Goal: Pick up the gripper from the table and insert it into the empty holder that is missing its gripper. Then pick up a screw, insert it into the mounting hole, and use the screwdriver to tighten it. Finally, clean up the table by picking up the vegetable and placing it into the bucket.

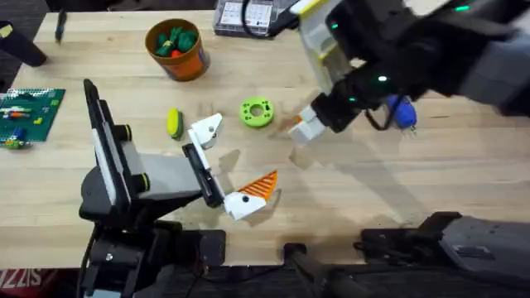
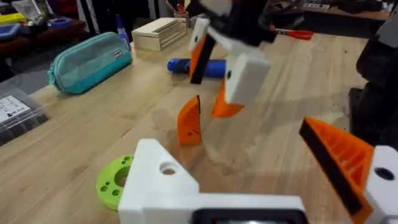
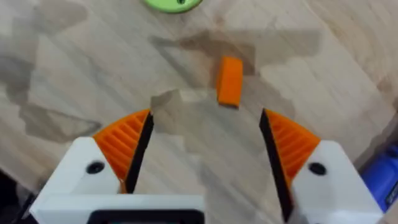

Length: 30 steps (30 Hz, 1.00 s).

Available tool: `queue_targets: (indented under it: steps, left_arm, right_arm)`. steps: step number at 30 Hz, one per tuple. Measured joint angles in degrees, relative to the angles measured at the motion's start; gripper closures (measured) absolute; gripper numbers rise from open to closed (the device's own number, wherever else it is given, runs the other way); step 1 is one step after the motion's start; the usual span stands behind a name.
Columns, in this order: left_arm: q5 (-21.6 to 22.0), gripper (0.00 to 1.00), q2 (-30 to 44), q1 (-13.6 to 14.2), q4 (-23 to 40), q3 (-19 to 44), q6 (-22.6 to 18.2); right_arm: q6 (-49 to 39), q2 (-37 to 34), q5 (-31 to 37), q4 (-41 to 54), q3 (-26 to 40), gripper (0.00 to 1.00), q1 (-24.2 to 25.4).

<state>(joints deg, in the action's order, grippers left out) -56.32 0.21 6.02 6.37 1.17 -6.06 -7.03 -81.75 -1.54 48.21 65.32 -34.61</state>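
Nearest the bases, the left tool (image 1: 222, 162) lies low on the surface (image 1: 431, 178), spread wide, one white holder (image 1: 206, 130) bare and its twin tipped orange. Farther out, the right tool (image 3: 205, 149) hangs spread above the small orange wedge (image 3: 229, 81), which stands apart from both pads with the green ring (image 1: 256, 112) beside it. If the descent is off-centre, a pad may tip or flick the small wedge away; the screwdriver (image 1: 401, 110), vegetable (image 1: 174, 122) and bucket (image 1: 176, 49) wait beyond

You see a wooden table (image 1: 464, 178); on it lie a bucket (image 1: 176, 48) upper left, a green ring (image 1: 256, 112) at center, and a yellow-green vegetable (image 1: 174, 122) left of it.
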Motion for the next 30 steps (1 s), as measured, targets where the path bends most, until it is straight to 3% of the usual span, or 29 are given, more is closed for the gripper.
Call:
queue_targets:
  steps: [11, 19, 30]
  left_arm:
    - [0.0, 0.005, 0.0, 0.0, 0.0, 0.0, 0.0]
    - [0.0, 0.006, 0.0, 0.0, 0.0, 0.0, 0.0]
    - [0.0, 0.006, 0.0, 0.0, 0.0, 0.0, 0.0]
  right_arm:
    - [-2.2, -5.7, 2.3, -4.2, 0.0, 0.022, 0.2]
    - [-2.3, -13.7, 1.2, 0.8, 7.1, 0.009, 1.6]
    - [-2.3, -15.2, 1.1, 2.3, 8.3, 0.051, 1.6]
